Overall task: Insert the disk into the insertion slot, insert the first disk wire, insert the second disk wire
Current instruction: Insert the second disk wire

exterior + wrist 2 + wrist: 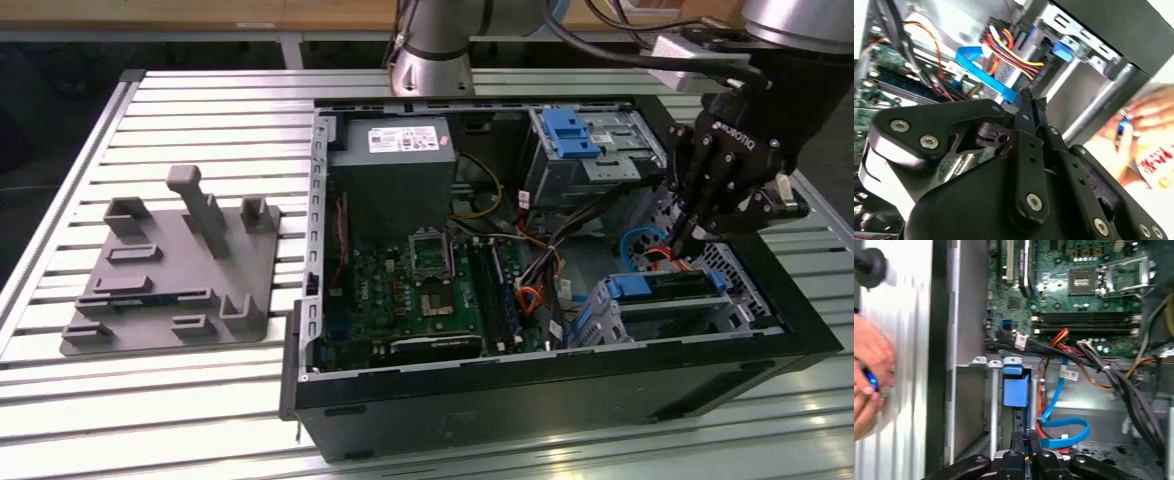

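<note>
Inside the open computer case, near the exterior view's right, the gripper hung with its fingertips pressed together just above the second disk wire. Both wrist views showed the two fingers closed against each other; whether anything thin was pinched between the tips could not be determined. The second disk wire appeared in the first wrist view as a flat blue cable looping close to the fingertips, and its dark plug could not be made out there. In the second wrist view the same cable ran behind the fingertips, beside a bundle of red, yellow and orange wires.

The disk sat seated in the insertion slot, at the case's front corner, with only its blue carrier edge and part of its top exposed. A taller metal bay with a blue latch stood further back. The motherboard lay partly covered by black cables.

A person's hand was cut off at the edge of the first wrist view, outside the case wall, holding a small blue item that was hard to identify.
</note>
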Controlling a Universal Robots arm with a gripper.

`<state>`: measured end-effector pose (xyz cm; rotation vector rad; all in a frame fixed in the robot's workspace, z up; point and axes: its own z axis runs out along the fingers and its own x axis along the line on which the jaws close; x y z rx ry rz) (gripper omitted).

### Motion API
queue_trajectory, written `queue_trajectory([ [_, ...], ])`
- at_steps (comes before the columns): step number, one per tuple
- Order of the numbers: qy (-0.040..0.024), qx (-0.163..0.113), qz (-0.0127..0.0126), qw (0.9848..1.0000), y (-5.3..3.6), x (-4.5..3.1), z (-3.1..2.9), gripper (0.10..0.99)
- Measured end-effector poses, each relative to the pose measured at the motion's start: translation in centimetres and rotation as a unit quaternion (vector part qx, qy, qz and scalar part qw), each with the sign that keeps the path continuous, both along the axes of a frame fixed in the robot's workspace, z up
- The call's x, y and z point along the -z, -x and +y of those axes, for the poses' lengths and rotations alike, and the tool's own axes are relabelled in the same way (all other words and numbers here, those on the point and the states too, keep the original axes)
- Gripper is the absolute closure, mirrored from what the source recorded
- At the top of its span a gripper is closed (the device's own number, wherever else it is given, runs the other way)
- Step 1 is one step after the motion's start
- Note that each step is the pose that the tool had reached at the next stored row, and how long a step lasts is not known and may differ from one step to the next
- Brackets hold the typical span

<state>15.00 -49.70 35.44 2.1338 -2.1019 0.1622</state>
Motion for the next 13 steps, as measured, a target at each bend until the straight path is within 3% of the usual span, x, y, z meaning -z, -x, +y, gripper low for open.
queue_trajectory([
  [1,-0.0085,0.000,-0.0001,1.0000,0.01,0.01,-0.13,0.929],
  [3,-0.0195,0.000,-0.0003,0.9998,0.03,0.06,-0.45,0.929],
  [13,-0.0553,0.000,-0.0007,0.9985,0.09,0.54,-1.86,0.929],
])
